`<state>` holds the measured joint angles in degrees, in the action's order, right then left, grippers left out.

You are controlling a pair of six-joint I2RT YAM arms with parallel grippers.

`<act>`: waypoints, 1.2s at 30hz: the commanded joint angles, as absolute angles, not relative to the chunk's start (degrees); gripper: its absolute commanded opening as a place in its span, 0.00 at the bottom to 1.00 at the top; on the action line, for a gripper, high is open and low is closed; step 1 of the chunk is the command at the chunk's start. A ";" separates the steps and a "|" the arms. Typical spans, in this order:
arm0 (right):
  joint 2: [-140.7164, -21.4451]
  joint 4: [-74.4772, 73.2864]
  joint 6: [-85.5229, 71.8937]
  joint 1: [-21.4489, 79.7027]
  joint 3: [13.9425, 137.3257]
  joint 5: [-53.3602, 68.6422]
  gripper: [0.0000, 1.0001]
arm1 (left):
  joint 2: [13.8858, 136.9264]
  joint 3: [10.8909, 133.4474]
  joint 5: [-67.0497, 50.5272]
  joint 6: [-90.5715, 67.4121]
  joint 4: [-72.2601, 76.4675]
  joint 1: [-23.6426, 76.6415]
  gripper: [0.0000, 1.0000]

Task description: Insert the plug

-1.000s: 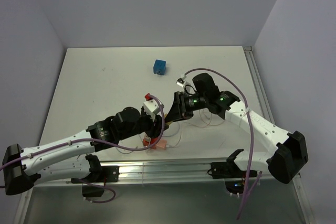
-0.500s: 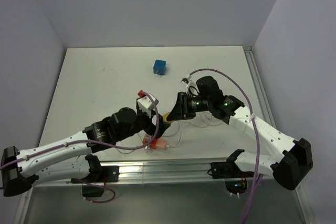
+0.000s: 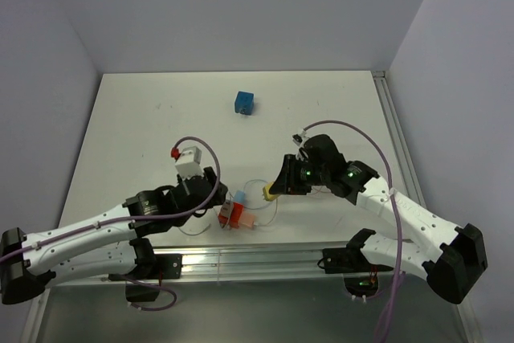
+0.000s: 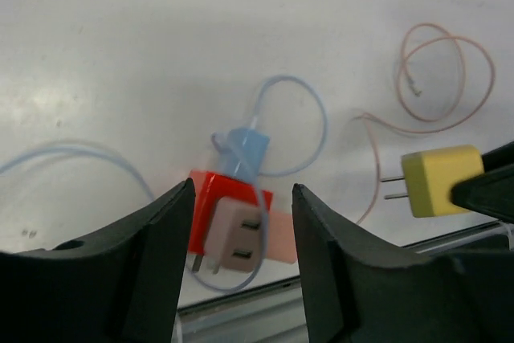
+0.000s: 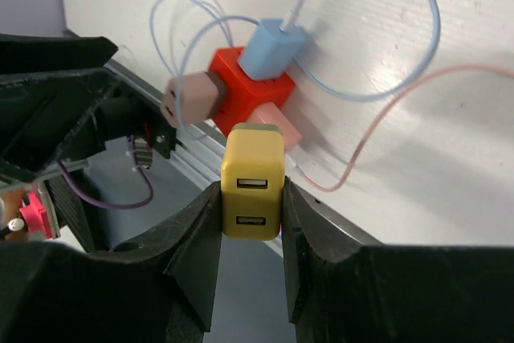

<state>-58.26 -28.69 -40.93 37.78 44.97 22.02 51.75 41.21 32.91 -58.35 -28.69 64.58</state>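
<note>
Clamping the yellow plug [image 5: 252, 158] in my right gripper [image 5: 251, 206], I'm holding it with prongs facing the red socket cube [image 5: 229, 70], near but not touching; my left gripper [image 4: 242, 206] is hovering over that cube, fingers apart, at the near edge of the table [image 3: 144, 134].

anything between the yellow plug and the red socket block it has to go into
Yes. A pink plug already sits against the red socket block's side nearest the yellow plug, and a thin pink wire lies on the table across the gap. Otherwise nothing visible blocks the way.
</note>
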 commanded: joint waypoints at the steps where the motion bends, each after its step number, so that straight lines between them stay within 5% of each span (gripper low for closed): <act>1: -55.72 -24.88 -44.29 39.55 42.99 19.16 0.00 | 45.89 39.03 34.02 -71.09 -35.68 64.34 0.56; 4: -56.42 -24.26 -44.82 39.90 42.80 18.37 0.00 | 40.09 38.06 29.54 -77.32 -39.27 64.34 0.54; 6: -57.56 -24.08 -44.04 39.90 43.68 18.02 0.00 | 37.46 38.41 27.17 -87.29 -45.76 64.34 0.42; 7: -57.92 -24.00 -43.60 39.99 44.20 17.58 0.00 | 36.92 38.67 25.51 -89.10 -47.18 64.34 0.46; 8: -58.27 -24.08 -42.64 39.90 44.73 17.32 0.00 | 36.48 39.11 24.10 -88.60 -46.50 64.34 0.56; 9: -58.97 -24.17 -42.10 39.90 45.95 17.14 0.00 | 36.47 39.63 21.21 -88.07 -46.06 64.34 0.80; 11: -59.33 -24.26 -40.70 39.90 46.93 16.79 0.00 | 38.39 42.26 19.70 -88.68 -47.01 64.34 0.99; 26: -44.94 -25.75 -39.11 39.90 45.18 14.33 0.00 | 74.86 63.37 8.09 -117.31 -66.01 65.82 0.99; 36: -36.92 -30.59 -38.41 39.46 45.88 13.27 0.00 | 79.27 64.25 11.25 -131.74 -66.00 68.73 0.97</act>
<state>-37.98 -30.26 -39.27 39.59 45.23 13.17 78.30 62.11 10.31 -112.88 -63.55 68.42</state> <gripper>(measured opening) 0.383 0.980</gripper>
